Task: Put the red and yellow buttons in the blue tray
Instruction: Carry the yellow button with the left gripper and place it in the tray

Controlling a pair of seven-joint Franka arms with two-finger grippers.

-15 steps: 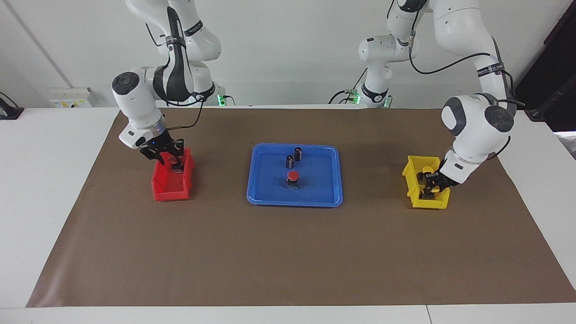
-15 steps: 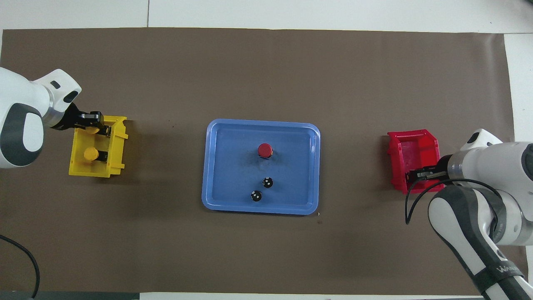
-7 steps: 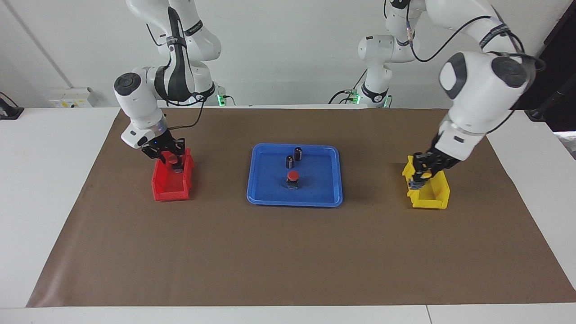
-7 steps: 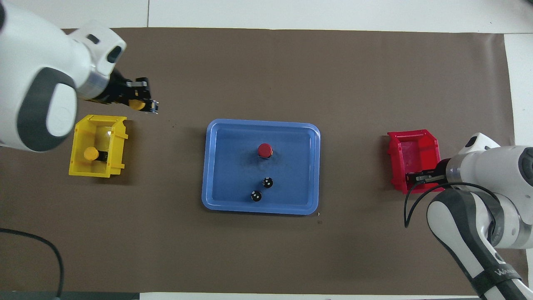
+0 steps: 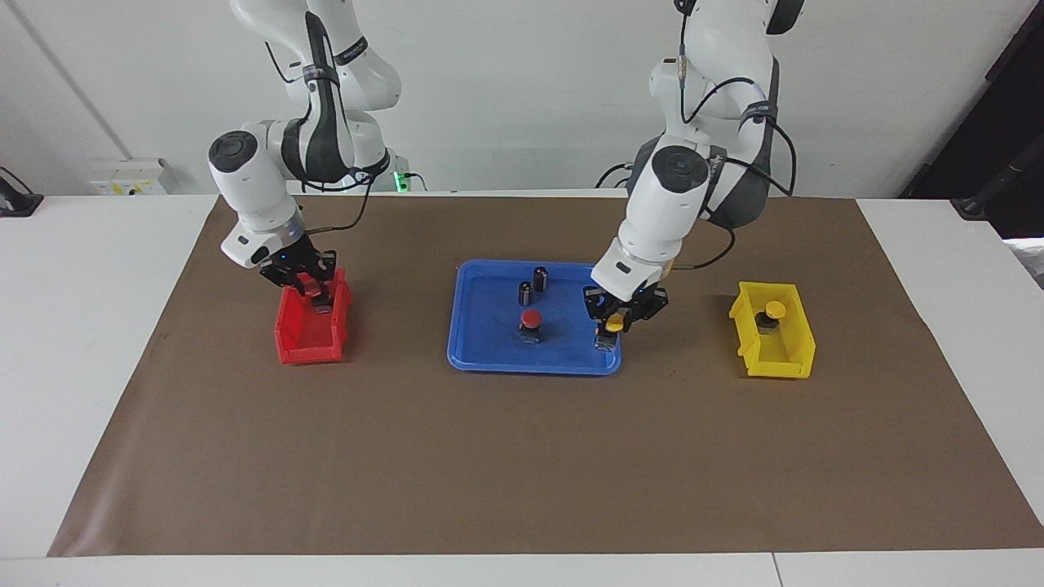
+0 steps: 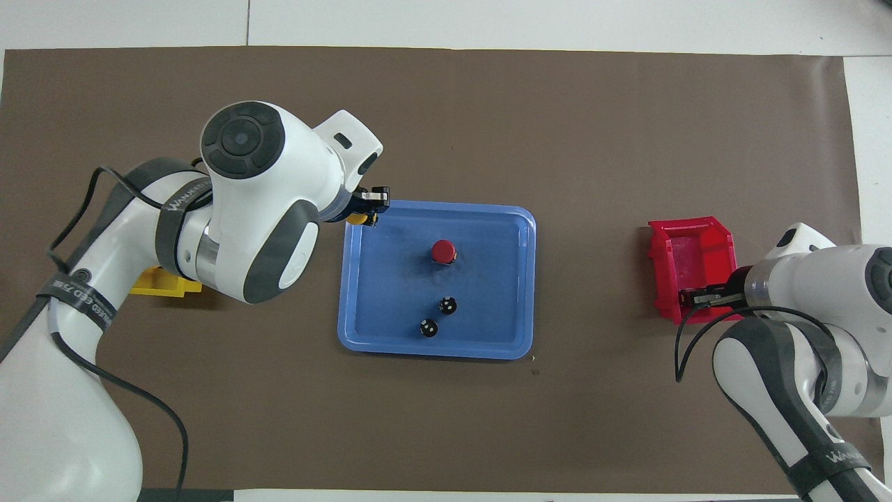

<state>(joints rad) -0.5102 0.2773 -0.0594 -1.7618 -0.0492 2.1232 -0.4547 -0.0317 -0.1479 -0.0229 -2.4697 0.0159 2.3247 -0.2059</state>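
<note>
Pinching a yellow button (image 5: 613,324), left fingers (image 5: 604,311) over blue tray (image 5: 489,359); right fingers (image 5: 318,281) clamping red button (image 5: 311,289).

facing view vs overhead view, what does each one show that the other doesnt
Only the facing view shows the yellow button left in the yellow bin, and the red button in the right tool over the red bin.

Only the overhead view shows the red bin's bare floor; there the left arm covers most of the yellow bin.

Both show the blue tray with one red button and two dark cylinders, and the left tool holding a yellow button over the tray's edge.
</note>
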